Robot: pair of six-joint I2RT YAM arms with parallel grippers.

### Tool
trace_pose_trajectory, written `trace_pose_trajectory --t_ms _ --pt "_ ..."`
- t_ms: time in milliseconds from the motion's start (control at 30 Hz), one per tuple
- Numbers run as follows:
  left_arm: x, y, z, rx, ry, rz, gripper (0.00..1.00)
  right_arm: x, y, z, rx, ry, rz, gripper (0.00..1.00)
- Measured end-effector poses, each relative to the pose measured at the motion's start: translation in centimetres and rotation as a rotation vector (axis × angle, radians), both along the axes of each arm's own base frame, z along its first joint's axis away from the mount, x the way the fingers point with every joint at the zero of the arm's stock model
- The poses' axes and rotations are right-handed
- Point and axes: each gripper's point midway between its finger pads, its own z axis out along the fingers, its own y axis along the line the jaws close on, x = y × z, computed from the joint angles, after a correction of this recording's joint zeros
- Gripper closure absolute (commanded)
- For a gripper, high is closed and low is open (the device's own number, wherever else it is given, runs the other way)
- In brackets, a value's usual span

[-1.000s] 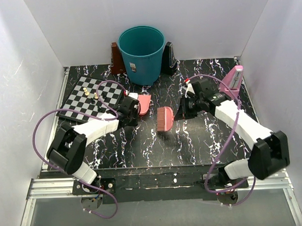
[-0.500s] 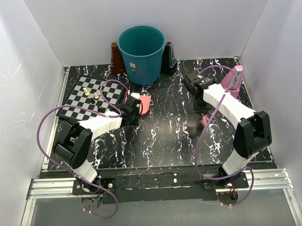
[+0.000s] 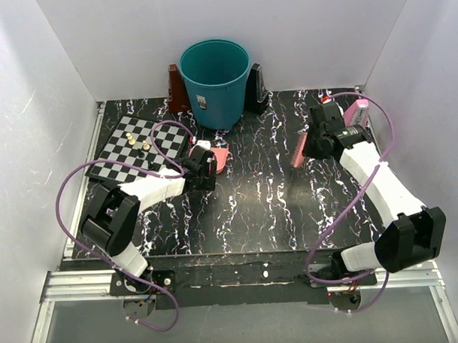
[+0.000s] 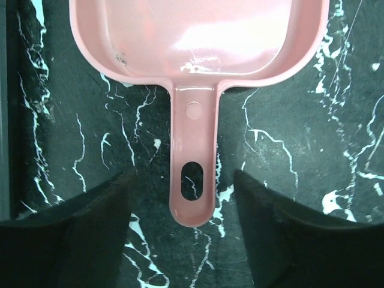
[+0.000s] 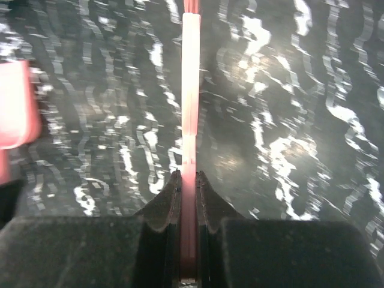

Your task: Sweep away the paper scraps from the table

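Observation:
No paper scraps show on the table (image 3: 253, 208) in any view. A pink dustpan (image 4: 198, 42) lies flat on it, its handle (image 4: 193, 168) pointing to the front between my left gripper's (image 4: 185, 180) open fingers, which stand clear of it on both sides. From above, the dustpan (image 3: 219, 157) sits just right of the left gripper (image 3: 206, 163). My right gripper (image 5: 188, 177) is shut on a thin pink brush (image 5: 190, 90), seen edge-on. In the top view the right gripper (image 3: 312, 142) is at the back right, the brush (image 3: 297, 151) blurred to the left of it.
A teal bin (image 3: 214, 82) stands at the back centre, with a brown object (image 3: 176, 90) and a black one (image 3: 257, 91) beside it. A chessboard (image 3: 134, 148) with small pieces lies at the left. A pink upright object (image 3: 355, 114) stands at the back right.
My left gripper has opened and let go of the dustpan handle. My right arm has swung the brush from the table's middle toward the back right.

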Motion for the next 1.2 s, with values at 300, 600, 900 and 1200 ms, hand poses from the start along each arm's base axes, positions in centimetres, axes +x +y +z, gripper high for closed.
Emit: trace_pose_trajectory --t_ms 300,600,900,1200 --pt "-0.2 -0.4 3.7 -0.096 -0.072 0.017 0.02 3.1 5.6 -0.6 0.359 -0.072 0.133 0.99" --pt "-1.6 -0.9 12.9 -0.317 -0.278 0.011 0.02 6.6 6.9 -3.3 0.543 -0.027 0.08 0.5" --pt "-3.9 -0.4 10.2 -0.336 -0.209 0.008 0.02 7.3 3.4 -5.3 0.422 -0.023 -0.001 0.14" --pt "-5.2 0.2 14.6 -0.434 -0.318 -0.006 0.02 1.2 -0.2 1.3 0.283 -0.301 0.064 0.12"
